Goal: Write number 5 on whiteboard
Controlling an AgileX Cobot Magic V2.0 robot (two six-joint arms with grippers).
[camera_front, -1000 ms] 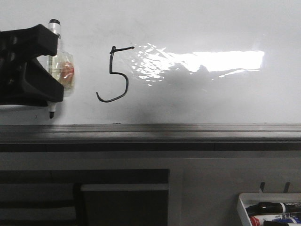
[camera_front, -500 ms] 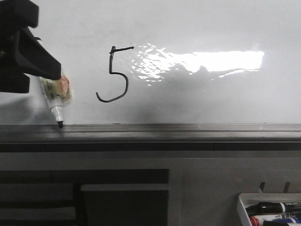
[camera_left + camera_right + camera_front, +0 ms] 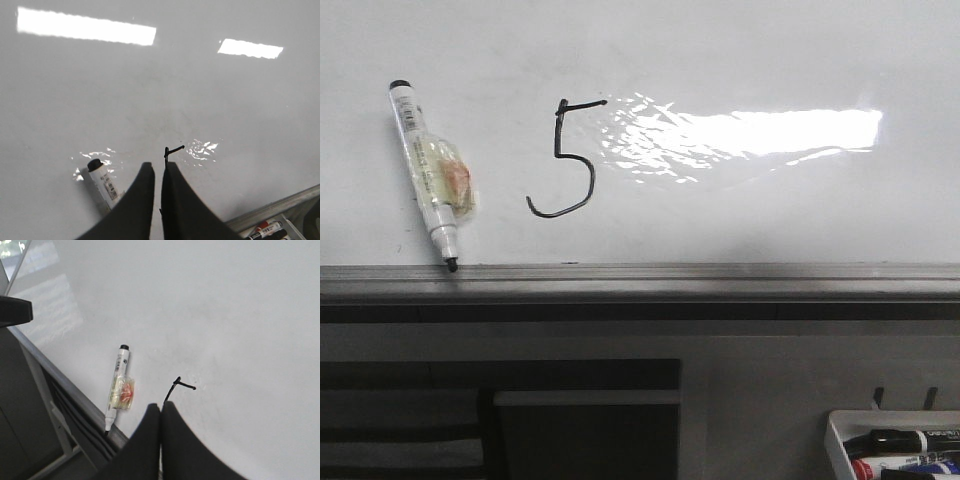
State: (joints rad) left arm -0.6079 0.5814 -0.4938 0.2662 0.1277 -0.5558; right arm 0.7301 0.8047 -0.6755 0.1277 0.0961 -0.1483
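While I watch the front view, the number 5 (image 3: 563, 158) stands drawn on the whiteboard (image 3: 750, 60), left of the glare. I see a marker (image 3: 426, 174) lying loose beside it, tip at the ledge (image 3: 720, 275). Left gripper (image 3: 157, 167) sits slightly open and right gripper (image 3: 160, 408) closed, both empty.

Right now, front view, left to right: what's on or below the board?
marker leaning on the whiteboard → number 5 → bright light reflection → white tray of markers at the lower right.
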